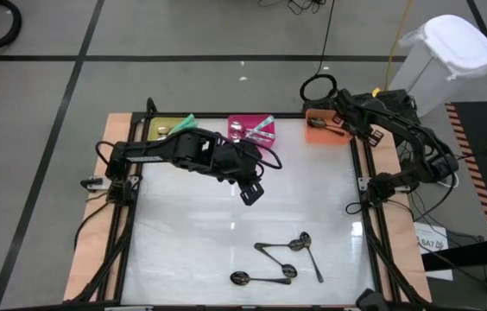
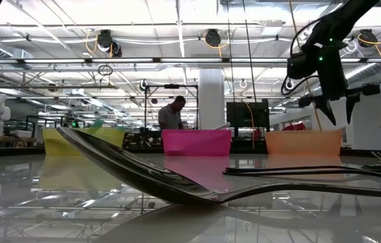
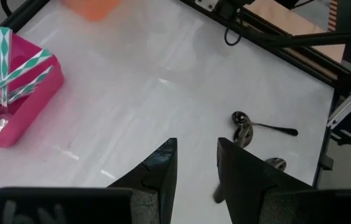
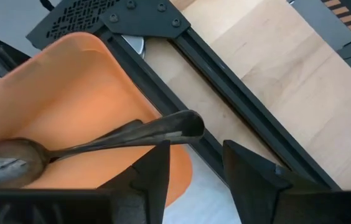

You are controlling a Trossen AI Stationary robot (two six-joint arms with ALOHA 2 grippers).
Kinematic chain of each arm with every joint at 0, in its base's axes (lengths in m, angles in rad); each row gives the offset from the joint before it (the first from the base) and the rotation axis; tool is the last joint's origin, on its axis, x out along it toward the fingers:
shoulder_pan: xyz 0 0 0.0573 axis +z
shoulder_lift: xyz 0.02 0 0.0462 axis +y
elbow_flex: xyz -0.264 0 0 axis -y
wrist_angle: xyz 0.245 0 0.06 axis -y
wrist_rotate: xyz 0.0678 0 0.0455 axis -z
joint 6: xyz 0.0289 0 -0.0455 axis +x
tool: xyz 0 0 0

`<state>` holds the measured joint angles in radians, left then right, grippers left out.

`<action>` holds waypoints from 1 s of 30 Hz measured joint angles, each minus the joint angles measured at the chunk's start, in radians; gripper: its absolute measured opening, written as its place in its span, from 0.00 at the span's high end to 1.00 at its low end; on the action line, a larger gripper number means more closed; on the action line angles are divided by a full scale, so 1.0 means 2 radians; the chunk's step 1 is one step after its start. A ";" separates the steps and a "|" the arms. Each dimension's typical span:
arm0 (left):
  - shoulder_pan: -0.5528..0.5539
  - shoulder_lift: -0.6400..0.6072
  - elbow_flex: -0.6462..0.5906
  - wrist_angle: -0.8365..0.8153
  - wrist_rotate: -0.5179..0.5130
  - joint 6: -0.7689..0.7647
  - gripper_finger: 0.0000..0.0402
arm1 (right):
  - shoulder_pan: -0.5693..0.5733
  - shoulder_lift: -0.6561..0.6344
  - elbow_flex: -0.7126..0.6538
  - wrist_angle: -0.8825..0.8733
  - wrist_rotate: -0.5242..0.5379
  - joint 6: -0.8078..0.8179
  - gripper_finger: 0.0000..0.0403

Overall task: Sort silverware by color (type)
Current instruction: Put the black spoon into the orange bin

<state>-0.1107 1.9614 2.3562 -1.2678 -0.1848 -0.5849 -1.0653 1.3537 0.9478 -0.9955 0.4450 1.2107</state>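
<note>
High view: dark spoon [image 1: 328, 128] in orange bin [image 1: 313, 136].

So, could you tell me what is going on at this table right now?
Two robot arms are sorting spoons into coloured bins. The right gripper hangs open over the orange bin, where a dark spoon lies. The left gripper is mid-table, open and empty. The pink bin holds teal-handled spoons, and four dark spoons lie loose on the table.
</note>
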 joint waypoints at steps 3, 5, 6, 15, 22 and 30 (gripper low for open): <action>0.001 0.000 0.000 0.000 0.000 0.005 0.72 | 0.000 0.007 0.000 0.001 0.000 0.000 0.65; 0.003 0.000 0.000 0.000 0.000 0.007 0.72 | 0.000 0.010 0.000 0.005 -0.001 0.000 0.65; 0.004 0.000 0.000 0.000 0.000 0.007 0.72 | 0.000 0.010 0.000 0.008 -0.003 -0.002 0.65; 0.016 0.000 0.000 0.000 0.000 0.019 0.72 | 0.000 0.008 0.001 0.067 -0.041 -0.042 0.65; 0.017 0.000 0.000 0.000 -0.001 0.025 0.72 | 0.000 0.004 0.001 0.020 -0.026 -0.017 0.65; 0.016 0.000 0.000 0.000 -0.001 0.026 0.72 | 0.000 -0.009 0.001 0.016 -0.010 0.007 0.65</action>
<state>-0.0780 1.9614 2.3562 -1.2675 -0.1860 -0.5323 -1.0649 1.3357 0.9489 -0.9644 0.4243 1.2238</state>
